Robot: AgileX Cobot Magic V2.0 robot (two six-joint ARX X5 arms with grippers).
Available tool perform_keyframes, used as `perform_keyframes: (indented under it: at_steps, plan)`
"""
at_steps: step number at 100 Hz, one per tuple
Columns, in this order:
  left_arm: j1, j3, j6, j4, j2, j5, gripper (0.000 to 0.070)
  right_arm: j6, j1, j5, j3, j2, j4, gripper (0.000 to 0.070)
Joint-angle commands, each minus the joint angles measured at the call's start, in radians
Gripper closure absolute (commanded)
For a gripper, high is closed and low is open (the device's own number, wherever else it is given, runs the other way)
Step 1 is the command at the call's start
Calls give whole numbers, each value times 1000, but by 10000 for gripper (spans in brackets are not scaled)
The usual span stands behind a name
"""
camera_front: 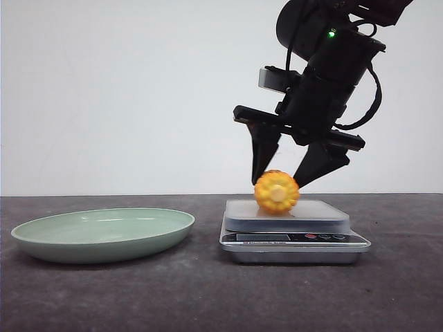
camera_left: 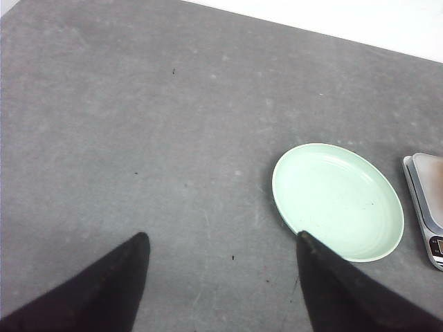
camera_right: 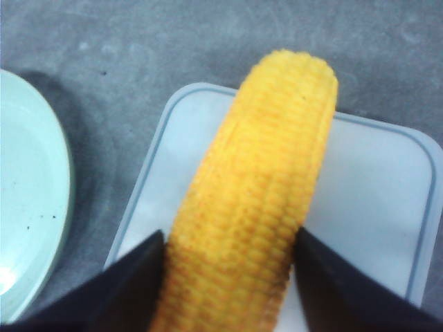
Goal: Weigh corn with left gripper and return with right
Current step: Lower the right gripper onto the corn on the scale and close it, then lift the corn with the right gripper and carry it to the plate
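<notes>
The corn (camera_front: 277, 191) lies on the scale (camera_front: 294, 230), the right gripper (camera_front: 289, 173) straddling it with fingers spread; contact cannot be told. No view shows the cob's full length. The left gripper (camera_left: 221, 266), unseen from the front, hangs released over the grey surface (camera_left: 138, 124) near the green dish (camera_left: 337, 200).

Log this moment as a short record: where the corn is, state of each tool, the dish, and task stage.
corn: lying on the scale platform, cut end toward the front camera
right tool: open, fingers either side of the corn, above the scale
left tool: open, over bare table, holding nothing
dish: pale green, nothing in it, left of the scale
stage: corn on the scale; return to the dish not yet done
</notes>
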Motion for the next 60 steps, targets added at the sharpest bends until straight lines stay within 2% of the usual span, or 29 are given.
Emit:
perform_keyframes:
  at_steps: [1, 8, 36, 60]
  plan:
    - [-4, 10, 0, 11, -3, 3, 307, 11, 6, 5, 18, 19, -13, 546]
    - [-4, 10, 0, 11, -3, -1, 307, 11, 6, 10, 18, 19, -14, 700]
    - [-4, 10, 2, 11, -3, 0, 307, 2, 6, 24, 19, -40, -11, 700]
    - [-4, 10, 3, 20, -3, -1, 307, -19, 63, -35, 67, -169, -16, 700]
